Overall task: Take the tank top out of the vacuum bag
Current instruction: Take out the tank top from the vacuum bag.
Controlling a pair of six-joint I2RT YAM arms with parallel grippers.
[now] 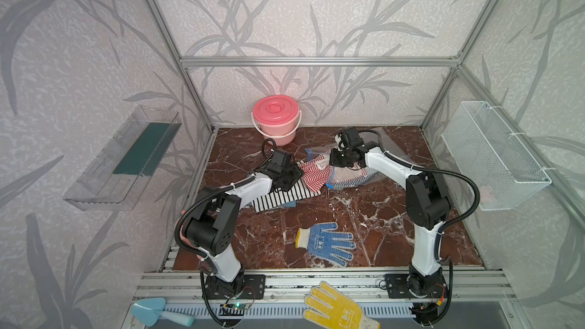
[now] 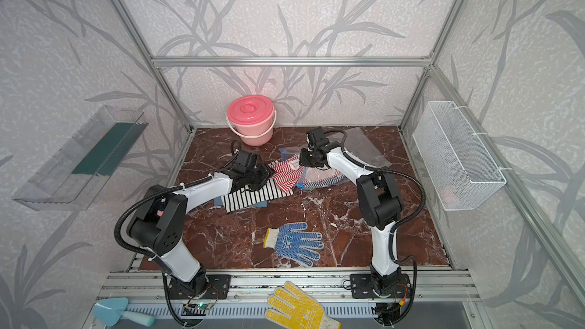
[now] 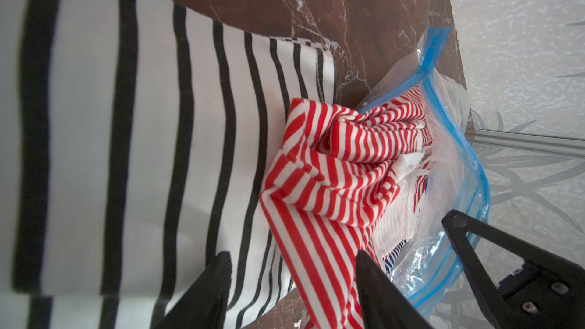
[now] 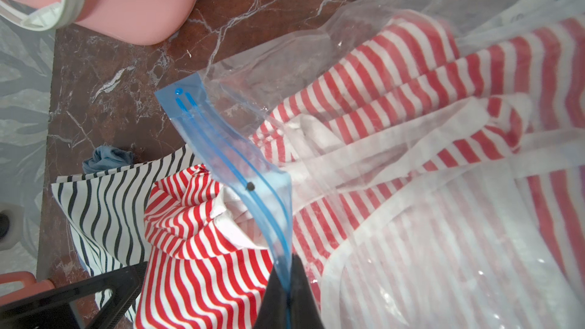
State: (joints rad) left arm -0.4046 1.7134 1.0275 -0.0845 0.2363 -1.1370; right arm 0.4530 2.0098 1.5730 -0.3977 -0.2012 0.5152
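The left claw (image 3: 296, 283) stands spread, one finger on each side of a fold of the red-and-white striped tank top (image 3: 332, 159), and not visibly pressed onto it; the right claw (image 4: 286, 276) is pressed together, pinching the blue zip strip (image 4: 221, 150) of the vacuum bag (image 4: 316, 45) and lifting that lip; the tank top is bunched half out of the bag's mouth, its free end lying on a black-and-white striped cloth (image 3: 158, 121), the rest, with its white-bound straps, inside the clear plastic; in both top views the two claws are near each other toward the back of the red marble desk (image 1: 364, 216).

The jersey looks light, soft and stretchy; it will likely drag and bunch rather than slide cleanly, so the best hold is probably a thick gathered fold just outside the mouth, not a single edge or strap; the film looks thin, slick and crinkly, so the stiffer zip strip seems the one dependable place to anchor it; a blue-striped piece (image 3: 392, 253) also shows inside and may come along.
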